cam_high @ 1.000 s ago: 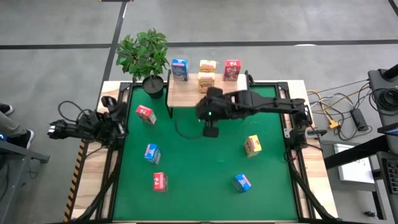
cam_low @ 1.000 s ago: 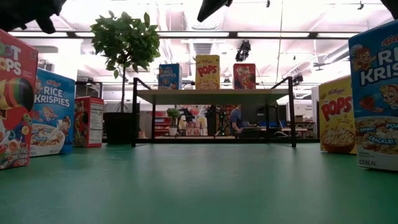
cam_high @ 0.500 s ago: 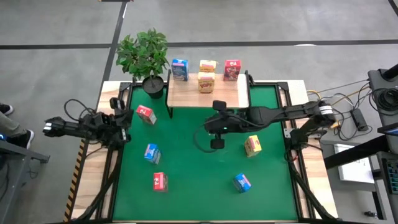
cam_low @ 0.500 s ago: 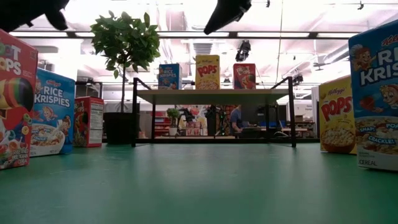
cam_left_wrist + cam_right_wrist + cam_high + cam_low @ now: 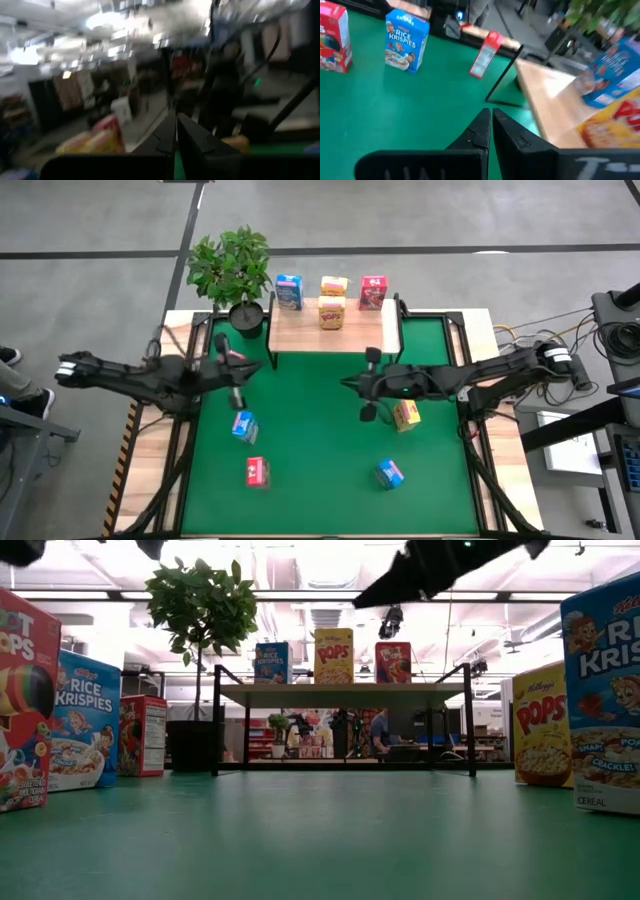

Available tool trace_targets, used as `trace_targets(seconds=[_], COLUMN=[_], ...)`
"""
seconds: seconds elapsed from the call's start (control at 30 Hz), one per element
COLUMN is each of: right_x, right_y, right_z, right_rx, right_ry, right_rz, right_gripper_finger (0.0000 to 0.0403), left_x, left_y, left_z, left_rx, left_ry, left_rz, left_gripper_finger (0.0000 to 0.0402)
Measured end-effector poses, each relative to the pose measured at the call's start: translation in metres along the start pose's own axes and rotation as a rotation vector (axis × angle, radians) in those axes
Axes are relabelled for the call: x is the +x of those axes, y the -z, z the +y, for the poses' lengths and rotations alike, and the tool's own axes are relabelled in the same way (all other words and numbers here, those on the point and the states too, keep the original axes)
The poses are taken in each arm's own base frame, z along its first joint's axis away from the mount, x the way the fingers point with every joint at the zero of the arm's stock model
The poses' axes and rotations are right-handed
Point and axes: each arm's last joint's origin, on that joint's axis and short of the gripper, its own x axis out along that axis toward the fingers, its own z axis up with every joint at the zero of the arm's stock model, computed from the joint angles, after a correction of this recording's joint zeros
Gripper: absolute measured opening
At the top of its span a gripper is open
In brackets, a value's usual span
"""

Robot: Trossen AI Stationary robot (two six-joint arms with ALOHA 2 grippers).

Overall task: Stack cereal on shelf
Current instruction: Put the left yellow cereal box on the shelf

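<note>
High view shows the right gripper (image 5: pixel 367 414), fingers closed and empty, above the green mat (image 5: pixel 320 480) beside a small yellow cardboard cereal box (image 5: pixel 406 414). Four boxes stand on the light wooden shelf (image 5: pixel 300 332). Next it must open over this box. The left gripper (image 5: pixel 237 397) is closed too.

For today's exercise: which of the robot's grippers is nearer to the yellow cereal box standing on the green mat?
The right. The right gripper hangs just beside the yellow cereal box, toward the mat's middle. The left gripper is across the green mat, near the red box by the shelf.
</note>
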Motion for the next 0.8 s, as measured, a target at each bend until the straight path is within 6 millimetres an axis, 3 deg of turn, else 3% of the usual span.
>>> trace_targets(seconds=[0.17,0.37,0.57,0.8], right_x=[-0.029,-0.055,-0.072,-0.083], right_y=[0.006,0.018,0.026,0.03], right_z=[-0.008,-0.012,-0.015,-0.016], right_rx=[0.012,0.025,0.035,0.03], right_ry=[0.023,0.054,0.072,0.033], right_rz=[-0.07,-0.161,-0.218,-0.267], right_gripper_finger=[0.0009,0.0009,0.0009,0.0009], left_x=[0.028,0.06,0.091,0.124], left_y=[0.004,0.007,0.019,0.049], left_z=[-0.009,-0.01,0.01,0.04], left_rx=[0.054,0.136,0.192,0.215], left_ry=[-0.044,-0.137,-0.25,-0.354], left_rz=[0.211,0.321,0.415,0.531], left_gripper_finger=[0.0,0.0,0.0,0.0])
